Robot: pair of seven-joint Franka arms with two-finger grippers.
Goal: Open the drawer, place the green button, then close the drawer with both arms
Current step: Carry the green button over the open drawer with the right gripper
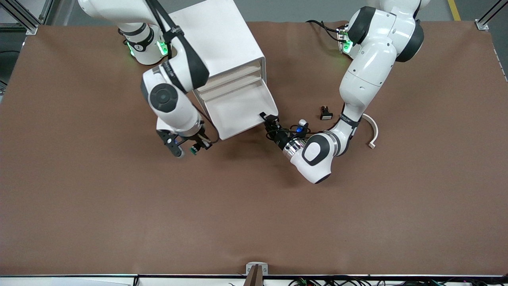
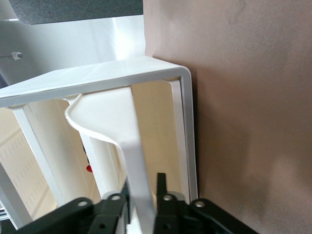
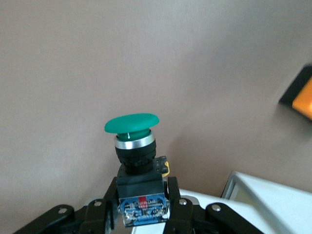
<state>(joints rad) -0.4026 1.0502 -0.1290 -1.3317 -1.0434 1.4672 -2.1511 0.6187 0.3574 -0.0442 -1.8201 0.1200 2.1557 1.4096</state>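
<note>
Front view: cabinet [image 1: 222, 47] on the tabletop [image 1: 254, 206]; lowest drawer [image 1: 242, 113] pulled out. Left pincer [image 1: 269, 119] clamped on the drawer's front corner. Right pincer [image 1: 196, 147] over bare tabletop just beside the drawer's other corner, holding the button [image 1: 194, 149]. Small black part [image 1: 326, 114] and curved white piece [image 1: 372, 133] lie near the left arm; open room nearer the camera.

Left wrist view: pincer [image 2: 141, 202] closed on the drawer's thin front wall [image 2: 131, 161].

Right wrist view: pincer [image 3: 142, 204] narrow, gripping the button [image 3: 134, 141] by its body, green cap outward; orange box [image 3: 303, 100] at the frame edge.
</note>
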